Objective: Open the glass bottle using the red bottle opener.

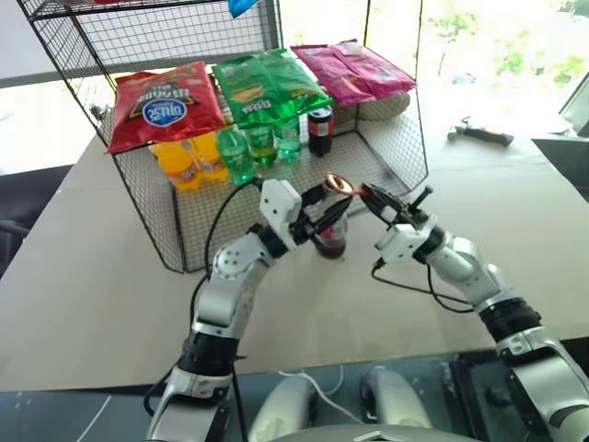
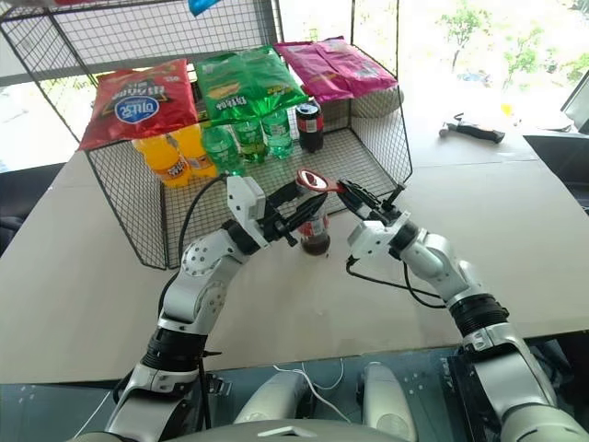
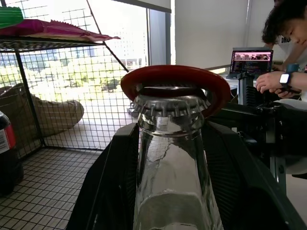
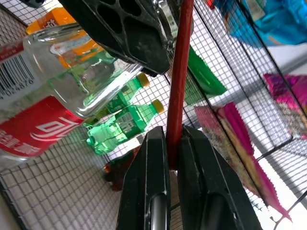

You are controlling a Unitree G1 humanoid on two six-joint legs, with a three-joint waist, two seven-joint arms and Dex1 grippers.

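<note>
Wire rack (image 1: 386,152) stands just behind bottle (image 1: 333,241), blocking the far side. Bench (image 1: 110,304) is open left, right and near side. Grey tool (image 1: 480,134) lies well apart at far right.

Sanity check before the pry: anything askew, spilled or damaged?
Nothing stands out. The glass bottle stands upright in the left gripper, cap on; the red bottle opener, in the right gripper, rings the cap. No spill.

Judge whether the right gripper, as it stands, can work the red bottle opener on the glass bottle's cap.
Probably yes: the right gripper holds the red bottle opener, its ring already over the glass bottle cap.
</note>
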